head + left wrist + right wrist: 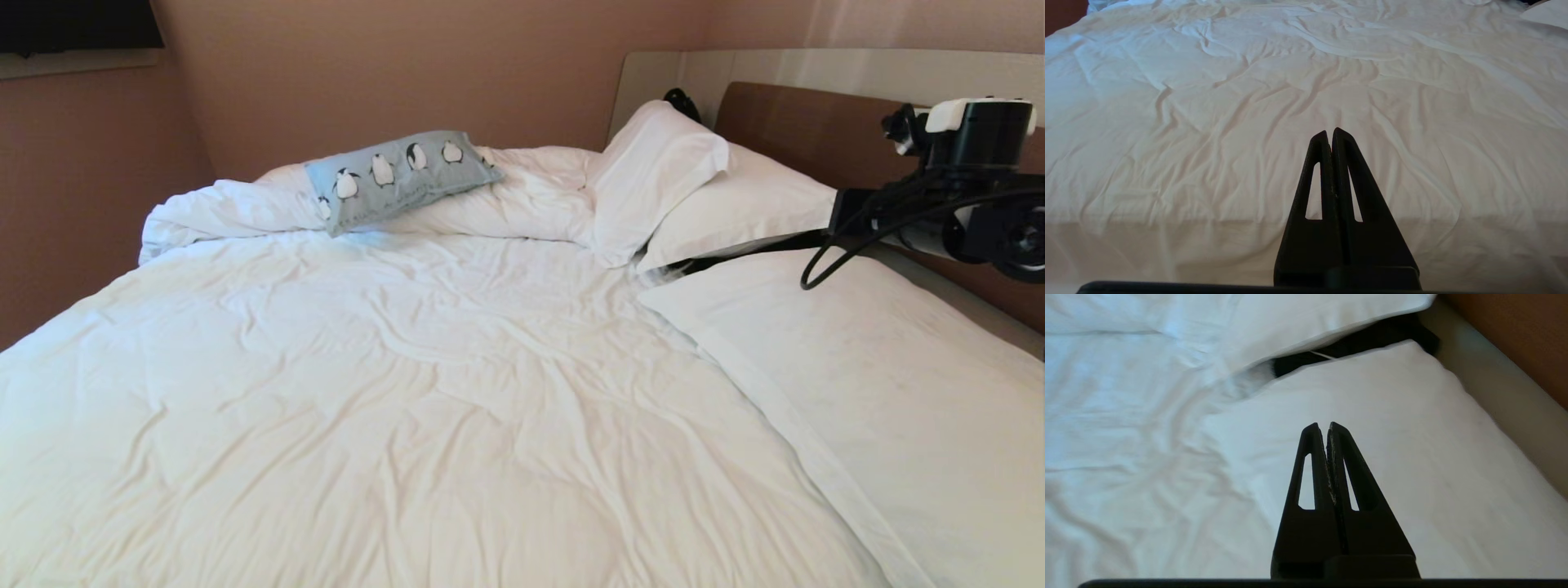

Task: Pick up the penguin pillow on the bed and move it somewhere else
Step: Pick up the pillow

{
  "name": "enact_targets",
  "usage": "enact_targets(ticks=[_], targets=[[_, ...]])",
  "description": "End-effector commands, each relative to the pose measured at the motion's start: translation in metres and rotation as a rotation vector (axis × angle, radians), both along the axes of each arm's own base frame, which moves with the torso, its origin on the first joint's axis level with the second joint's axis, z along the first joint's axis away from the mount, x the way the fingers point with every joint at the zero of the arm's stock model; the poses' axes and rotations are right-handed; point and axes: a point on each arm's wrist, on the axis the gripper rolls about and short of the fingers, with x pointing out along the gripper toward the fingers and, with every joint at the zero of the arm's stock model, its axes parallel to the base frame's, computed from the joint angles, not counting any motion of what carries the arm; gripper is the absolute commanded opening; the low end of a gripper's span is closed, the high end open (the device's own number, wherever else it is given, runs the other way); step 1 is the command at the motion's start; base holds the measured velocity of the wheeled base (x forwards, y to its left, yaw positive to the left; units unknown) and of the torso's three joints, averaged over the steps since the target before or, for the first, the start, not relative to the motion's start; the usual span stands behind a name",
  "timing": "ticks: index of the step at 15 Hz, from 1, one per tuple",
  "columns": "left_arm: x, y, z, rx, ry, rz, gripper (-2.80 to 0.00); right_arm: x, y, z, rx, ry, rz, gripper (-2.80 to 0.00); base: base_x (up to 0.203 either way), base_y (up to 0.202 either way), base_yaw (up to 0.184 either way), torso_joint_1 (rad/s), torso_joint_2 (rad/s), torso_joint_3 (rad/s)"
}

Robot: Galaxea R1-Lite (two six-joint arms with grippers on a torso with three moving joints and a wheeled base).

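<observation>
Wall screen: dark flat panel (pixel 77 24) high on the pinkish-brown wall (pixel 367 73), far left corner.
Left tool: black, two tapered fingers pressed flat together, nothing between them (pixel 1330 132); seen only from its own wrist view, hanging over the near part of the duvet, pointing across it.
Bed: large bed with rumpled white duvet (pixel 392 392) covering most of it; far edge of the duvet bunched into a thick roll along the far side.
Penguin pillow: small rectangular light blue-grey pillow printed with a row of black-and-white penguins (pixel 400 178); lies on top of the bunched duvet roll at the far left of the bed, tilted with its right end higher; well apart from both tools.
White pillows: two plain white pillows (pixel 694 196) stacked and leaning at the head of the bed; a third, larger plain white pillow (pixel 882 392) lying flat nearer the camera on the right.
Dark object: something black (pixel 682 102) behind the leaning pillows; cannot tell what.
Headboard: brown wooden board (pixel 816 131) set in a pale beige panel surround (pixel 816 69), right side.
Right arm: black and white arm with looping cables (pixel 963 196), raised at the right edge above the flat pillow.
Right tool: black fingers pressed together, empty (pixel 1323 426); hovers over the flat white pillow, apart from it, pointing towards the gap below the stacked pillows.
</observation>
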Motion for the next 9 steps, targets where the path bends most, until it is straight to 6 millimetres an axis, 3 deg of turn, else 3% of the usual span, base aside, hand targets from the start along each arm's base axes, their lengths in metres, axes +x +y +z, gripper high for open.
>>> enact_targets(ticks=[1,4,9], targets=[[0.0,0.0,0.0,0.0,0.0,0.001,-2.8,-0.039,0.027,0.02,0.01,-0.047,0.083,-2.8,0.0,0.0,0.0,0.0,0.0,0.0],[0.0,0.0,0.0,0.0,0.001,0.001,-2.8,-0.07,0.047,0.024,0.003,-0.051,0.156,-2.8,0.0,0.0,0.0,0.0,0.0,0.0],[0.0,0.0,0.0,0.0,0.0,0.001,-2.8,-0.105,0.055,0.026,-0.021,-0.054,0.155,-2.8,0.0,0.0,0.0,0.0,0.0,0.0]])
